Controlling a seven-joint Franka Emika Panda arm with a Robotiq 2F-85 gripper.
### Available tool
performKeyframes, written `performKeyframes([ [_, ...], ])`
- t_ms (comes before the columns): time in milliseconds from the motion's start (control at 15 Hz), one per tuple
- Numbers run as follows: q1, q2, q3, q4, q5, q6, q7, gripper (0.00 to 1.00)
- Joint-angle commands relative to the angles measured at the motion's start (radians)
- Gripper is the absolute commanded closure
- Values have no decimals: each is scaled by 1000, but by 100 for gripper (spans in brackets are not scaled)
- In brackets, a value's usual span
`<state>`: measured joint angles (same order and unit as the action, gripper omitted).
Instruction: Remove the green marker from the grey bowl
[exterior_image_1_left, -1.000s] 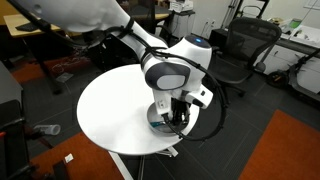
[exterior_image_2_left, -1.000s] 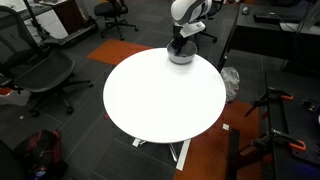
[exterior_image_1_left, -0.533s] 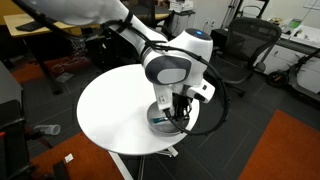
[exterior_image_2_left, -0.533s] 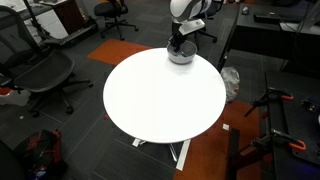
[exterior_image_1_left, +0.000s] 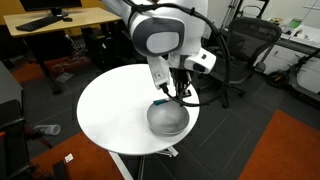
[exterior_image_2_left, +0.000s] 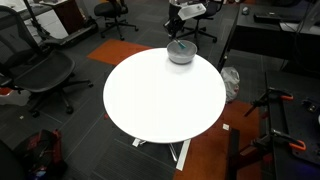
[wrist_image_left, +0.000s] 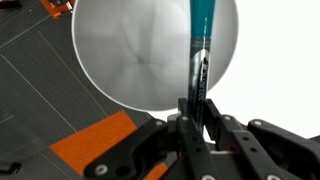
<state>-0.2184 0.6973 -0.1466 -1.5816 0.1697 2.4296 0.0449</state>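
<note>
Wrist view, green marker (wrist_image_left: 200, 40) gripped, grey bowl (wrist_image_left: 130, 55), white table (wrist_image_left: 285, 60), orange carpet (wrist_image_left: 95, 142)

Grey bowl (exterior_image_1_left: 168, 118): round, silvery outside, pale smooth inside, sitting upright near the edge of the white tabletop (exterior_image_1_left: 105, 110). Green marker (wrist_image_left: 199, 40): thin teal stick, darker toward the clamped end, pinched in the tool (wrist_image_left: 193, 108). It is raised above the bowl, its free end pointing over the bowl's inside in the wrist view.

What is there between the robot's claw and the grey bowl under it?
Only the green marker, clamped in the gripper and sticking out sideways over the grey bowl; the wrist view shows this.
</note>
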Motion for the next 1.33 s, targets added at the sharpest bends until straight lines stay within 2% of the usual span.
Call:
performKeyframes([
  [0,18,-109,23,-117,-15,43,-8,95],
  [267,33,-118,53,-113,-7,33,-8,95],
  [1267,62,21,120,-16,3,6,-8,95],
])
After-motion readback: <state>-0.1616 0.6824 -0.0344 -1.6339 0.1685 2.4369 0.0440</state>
